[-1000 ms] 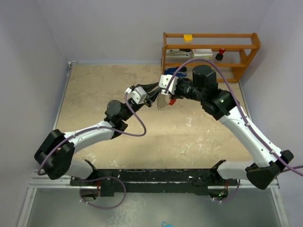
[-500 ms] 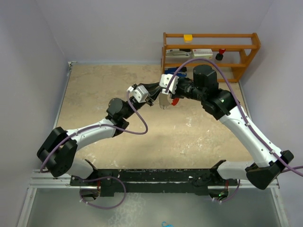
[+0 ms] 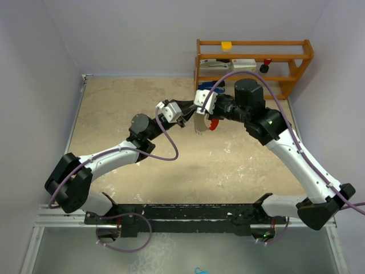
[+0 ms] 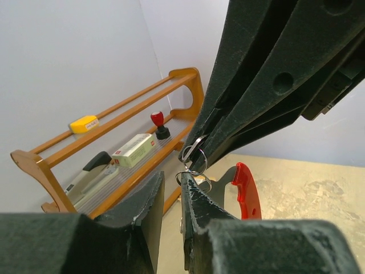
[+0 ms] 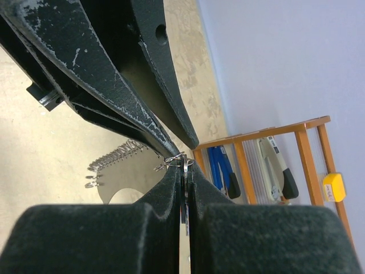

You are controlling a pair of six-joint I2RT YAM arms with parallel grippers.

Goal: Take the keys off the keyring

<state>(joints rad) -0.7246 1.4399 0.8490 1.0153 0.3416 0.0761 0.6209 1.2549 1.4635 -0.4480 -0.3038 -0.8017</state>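
The right end effector [image 5: 183, 171] is clamped shut on the keyring [image 4: 246, 194], holding it in the air above the surface [image 3: 114, 114]. The left end effector [image 4: 173, 182] meets it tip to tip, jaws narrowly apart. Whether it grips anything cannot be told. A wooden rack [image 3: 254, 63] stands behind.

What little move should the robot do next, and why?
Probably ease the left gripper forward and close it on the small ring. Its fingers stand slightly apart beside that ring, while the right gripper is shut on the keyring, holding it up.
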